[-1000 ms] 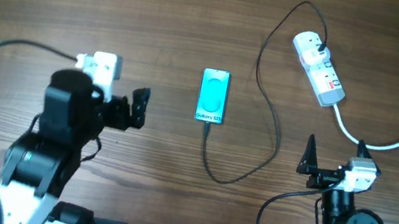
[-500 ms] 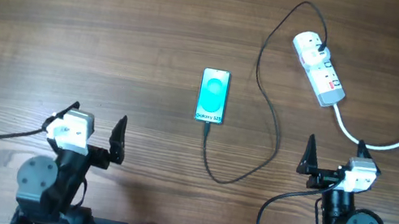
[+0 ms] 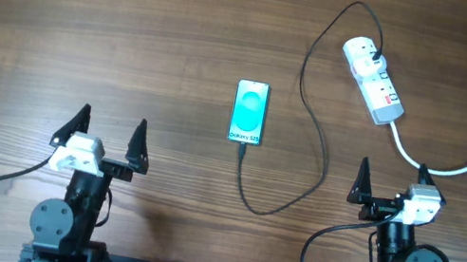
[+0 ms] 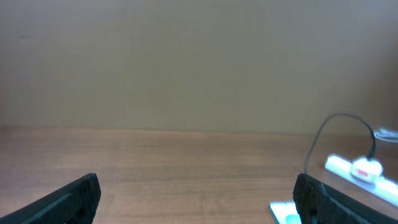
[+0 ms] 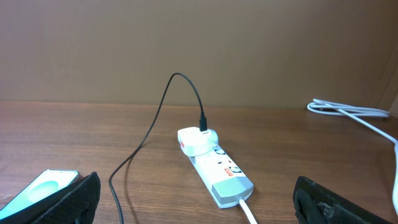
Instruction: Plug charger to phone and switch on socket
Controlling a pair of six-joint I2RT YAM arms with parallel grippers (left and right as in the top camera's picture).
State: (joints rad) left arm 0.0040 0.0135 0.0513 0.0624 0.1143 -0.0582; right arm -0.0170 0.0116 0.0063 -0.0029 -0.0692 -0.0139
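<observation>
Lying flat near the middle of the bench [image 3: 91, 10], the phone [image 3: 249, 112] showed its cyan screen upward, with the white text strip at its near end. The black charger [image 3: 305, 66] met that near end with its plug tip [image 3: 243, 146]. From there it looped toward the near edge, swung right and ran far up to a white adapter [image 5: 196, 140] seated in the socket [image 3: 374, 79]. The socket lay slanted at the far right, its thick white lead [image 3: 458, 171] trailing off to the right. Whether its switches were on could not be told.

The left jaws sat near and to the left of the phone, well apart from it, spread wide and holding nothing. In the left wrist view only a corner of the phone [image 4: 285, 213] showed at the lower right. The right jaws stood near and to the right of the phone, just near of the socket's lead, likewise spread and empty.

A second earlier the left arm [image 3: 74, 190] had reached out level with the phone's near end. It had since folded back to the near edge and squared its jaws toward the far side. The right arm [image 3: 402, 238], the phone, the charger and the socket had not shifted.
</observation>
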